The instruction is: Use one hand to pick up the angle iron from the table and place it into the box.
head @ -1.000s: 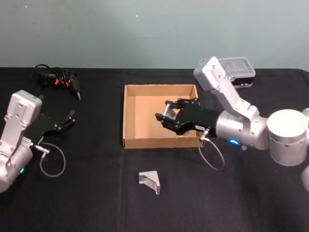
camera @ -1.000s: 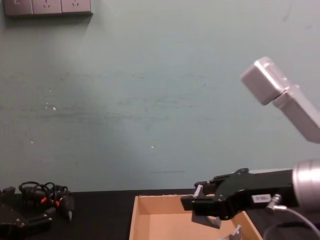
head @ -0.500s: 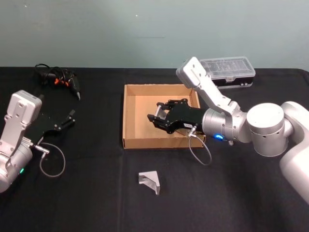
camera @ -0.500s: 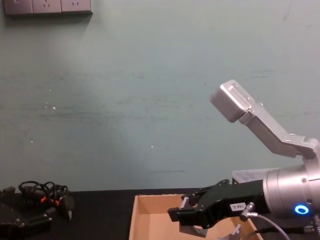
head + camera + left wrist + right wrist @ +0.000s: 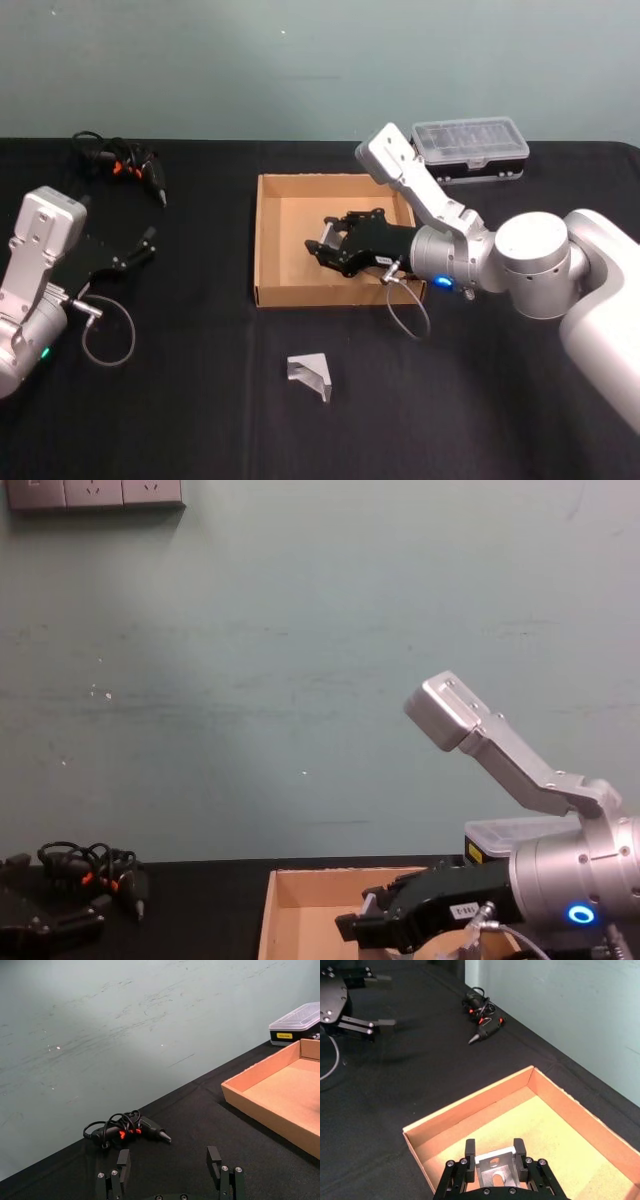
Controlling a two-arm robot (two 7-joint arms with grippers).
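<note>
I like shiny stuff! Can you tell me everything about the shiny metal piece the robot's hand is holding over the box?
It is an angle iron, a small silvery-grey metal bracket with holes cut through its face. The right hand clamps it from both sides, so its flat face points up toward the wrist. It hangs over the inside of the tan cardboard box. Only the hand can be seen touching it. Whether its bottom edge touches the box floor cannot be told.

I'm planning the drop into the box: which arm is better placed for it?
Right. The right pincer holds an angle iron over the box; the left pincer sits open, well off to the box's left.
</note>
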